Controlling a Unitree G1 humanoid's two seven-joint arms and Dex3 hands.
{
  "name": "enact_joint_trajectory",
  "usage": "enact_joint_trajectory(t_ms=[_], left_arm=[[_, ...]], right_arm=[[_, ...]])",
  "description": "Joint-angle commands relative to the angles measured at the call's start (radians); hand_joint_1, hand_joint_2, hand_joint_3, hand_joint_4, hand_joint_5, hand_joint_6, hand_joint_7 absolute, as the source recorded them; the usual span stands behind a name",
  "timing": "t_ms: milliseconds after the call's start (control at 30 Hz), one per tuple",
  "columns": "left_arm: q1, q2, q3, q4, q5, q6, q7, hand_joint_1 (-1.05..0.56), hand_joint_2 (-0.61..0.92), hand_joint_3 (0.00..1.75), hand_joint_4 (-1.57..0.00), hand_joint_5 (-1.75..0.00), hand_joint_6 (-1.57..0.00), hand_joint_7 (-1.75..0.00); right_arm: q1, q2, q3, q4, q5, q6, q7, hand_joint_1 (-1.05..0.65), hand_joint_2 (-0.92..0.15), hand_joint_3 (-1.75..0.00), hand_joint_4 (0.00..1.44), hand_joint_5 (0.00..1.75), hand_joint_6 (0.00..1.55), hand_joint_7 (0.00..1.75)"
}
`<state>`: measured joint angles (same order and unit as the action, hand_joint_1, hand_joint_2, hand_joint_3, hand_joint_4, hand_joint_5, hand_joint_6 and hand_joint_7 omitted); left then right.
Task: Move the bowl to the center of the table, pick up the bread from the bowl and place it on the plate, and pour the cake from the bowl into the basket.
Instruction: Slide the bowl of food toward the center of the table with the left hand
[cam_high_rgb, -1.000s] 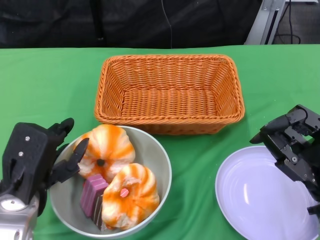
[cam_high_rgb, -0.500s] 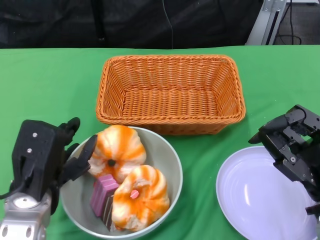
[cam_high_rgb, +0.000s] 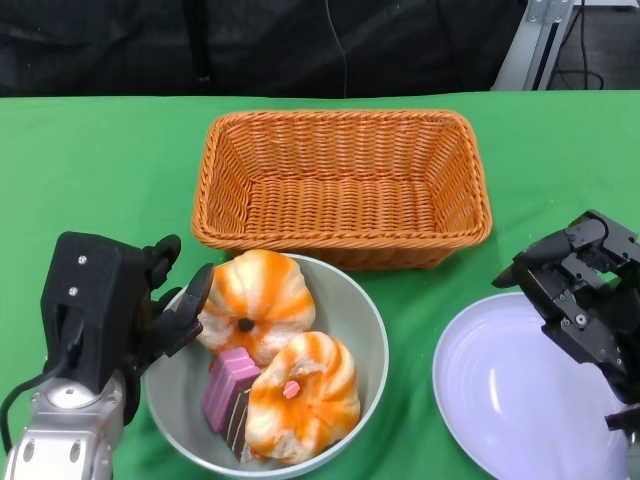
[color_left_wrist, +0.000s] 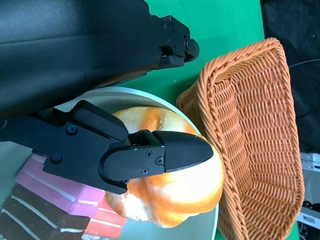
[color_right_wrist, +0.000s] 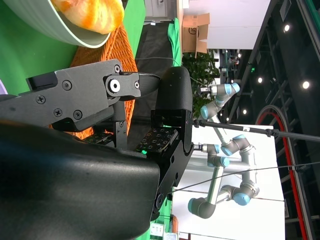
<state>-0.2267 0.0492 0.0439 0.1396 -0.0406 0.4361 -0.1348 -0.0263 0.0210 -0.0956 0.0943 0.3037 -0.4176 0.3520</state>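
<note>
The smooth grey-green round bowl (cam_high_rgb: 355, 310) sits on the green cloth surface (cam_high_rgb: 100, 170) just in front of the orange woven rectangular basket (cam_high_rgb: 340, 185), left of middle, its far rim close to or touching the basket's near wall. The open left hand (cam_high_rgb: 130, 310) pushes the bowl's left rim, one finger lying inside the bowl across the nearer side of a round orange-and-white striped bread roll (cam_high_rgb: 255, 300), the rest outside the wall; the left wrist view shows that inner finger pressed against the roll. A second striped roll (cam_high_rgb: 300, 395) lies at the front, with a pink-and-brown layered cake slice (cam_high_rgb: 228, 392) wedged between the two. The bowl looks rigid and slick, so a rim pinch may slip if it is dragged fast over cloth; it is probably light even when loaded. The rolls look soft and are best taken across their domed tops, while the cake appears crumbly and suited to tipping out. The right hand (cam_high_rgb: 580, 290) hovers released, holding nothing, over the far right edge of the pale lilac round plate (cam_high_rgb: 500, 390). The plate's right side and the bowl's near rim are cut off, and the cake's right side is partly hidden by bread.
</note>
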Motion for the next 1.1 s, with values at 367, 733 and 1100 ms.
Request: enact_joint_trajectory(t_ms=[367, 733, 1100], left_arm=[[-0.036, -0.048, -0.046, 0.035, -0.007, 0.051, 0.0, -0.82, 0.92, 0.59, -0.07, -0.01, -0.04, 0.0], [-0.06, -0.055, -0.076, 0.031, -0.009, 0.069, -0.009, -0.81, 0.92, 0.61, -0.03, 0.0, 0.0, 0.0], [-0.056, -0.056, -0.082, 0.013, -0.016, 0.068, -0.016, -0.81, 0.92, 0.62, -0.02, 0.0, 0.0, 0.0]], right_arm=[[0.017, -0.002, -0.005, -0.02, 0.004, -0.002, -0.015, -0.19, -0.92, -0.26, 0.73, 1.46, 0.75, 1.1], [0.02, -0.003, -0.005, -0.021, 0.006, 0.003, -0.013, -0.21, -0.92, -0.24, 0.73, 1.46, 0.75, 1.1], [0.018, -0.002, -0.011, -0.016, 0.01, -0.001, -0.008, -0.19, -0.92, -0.26, 0.72, 1.46, 0.75, 1.1]])
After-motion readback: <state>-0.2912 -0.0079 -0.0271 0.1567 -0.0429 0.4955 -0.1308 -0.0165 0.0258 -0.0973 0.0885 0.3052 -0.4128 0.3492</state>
